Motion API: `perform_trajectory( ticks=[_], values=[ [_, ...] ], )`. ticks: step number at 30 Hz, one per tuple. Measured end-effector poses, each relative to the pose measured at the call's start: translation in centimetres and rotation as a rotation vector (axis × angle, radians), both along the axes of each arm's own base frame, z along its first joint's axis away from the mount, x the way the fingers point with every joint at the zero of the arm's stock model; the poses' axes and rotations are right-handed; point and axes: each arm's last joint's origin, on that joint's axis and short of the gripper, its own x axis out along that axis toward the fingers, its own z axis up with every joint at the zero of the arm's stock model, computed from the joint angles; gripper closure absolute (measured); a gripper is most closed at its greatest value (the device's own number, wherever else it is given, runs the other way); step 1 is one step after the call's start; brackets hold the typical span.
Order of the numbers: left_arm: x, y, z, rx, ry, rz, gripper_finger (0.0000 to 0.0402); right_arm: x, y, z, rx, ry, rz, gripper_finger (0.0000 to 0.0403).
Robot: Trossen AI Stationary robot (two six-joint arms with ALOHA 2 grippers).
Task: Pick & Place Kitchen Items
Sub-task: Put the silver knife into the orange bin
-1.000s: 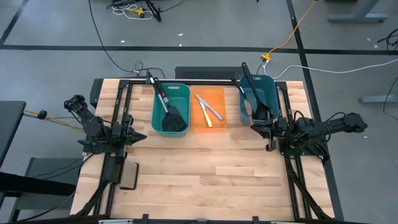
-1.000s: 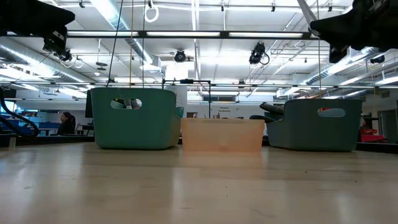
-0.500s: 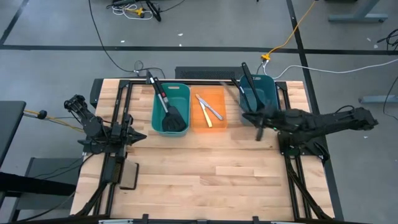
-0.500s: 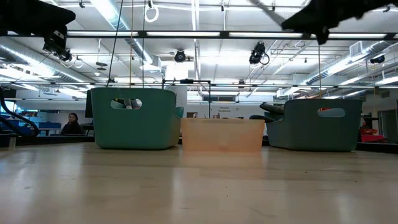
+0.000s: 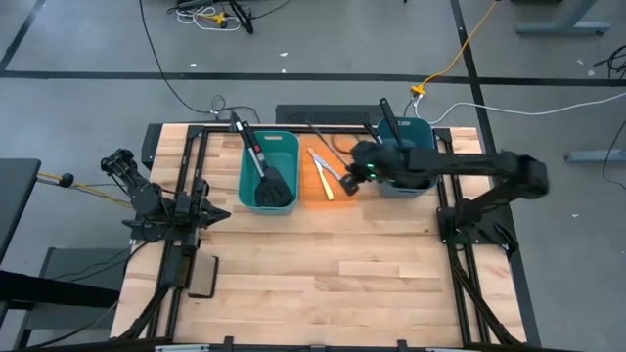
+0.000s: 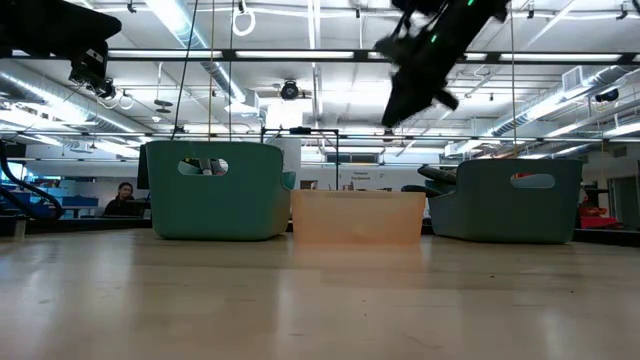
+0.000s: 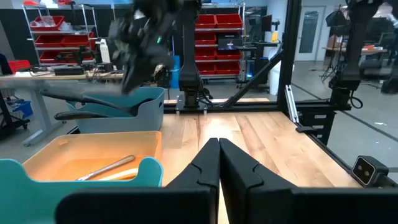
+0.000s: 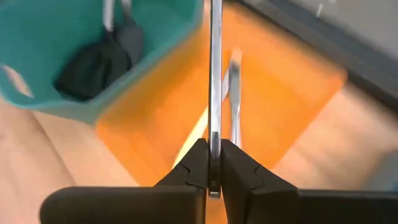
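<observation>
Now right pincer [image 5: 344,181] over orange bin [image 5: 330,196], clamping silver knife [image 8: 215,74]; left pincer [image 7: 219,163] shut.

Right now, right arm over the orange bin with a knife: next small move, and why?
Probably lower a little, then open. The right pincer is shut on a silver knife and hangs high over the orange bin, which already holds other knives. The left pincer waits shut at the table's left side.

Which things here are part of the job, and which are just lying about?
Job: silver knife in the shut right gripper; knives in the orange bin; spatula in left teal bin; ladle in right teal bin.
Lying about: black pad; idle left gripper.
</observation>
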Motion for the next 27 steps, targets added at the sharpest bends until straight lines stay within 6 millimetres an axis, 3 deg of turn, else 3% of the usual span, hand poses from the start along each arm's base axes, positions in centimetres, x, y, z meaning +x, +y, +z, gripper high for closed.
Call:
perform_trajectory(
  ticks=[4, 8, 16, 27],
  values=[
    [0.0, 0.0, 0.0, -0.002, -0.002, 0.000, 0.0390, 1.9, -2.0, -3.7, 0.107, 0.095, -0.024, 0.0378],
    [0.0, 0.0, 0.1, 0.001, -0.007, 0.000, 0.0385, 2.8, -3.4, -6.0, 0.171, 0.117, -0.074, 0.0378],
    [0.0, 0.0, 0.1, 0.002, -0.009, 0.000, 0.0394, 3.3, -5.0, -7.2, 0.244, 0.084, -0.128, 0.0378],
    [0.0, 0.0, 0.1, 0.004, -0.012, -0.003, 0.0387, 4.8, -4.3, -10.0, 0.300, 0.114, -0.145, 0.0378]
  ],
)
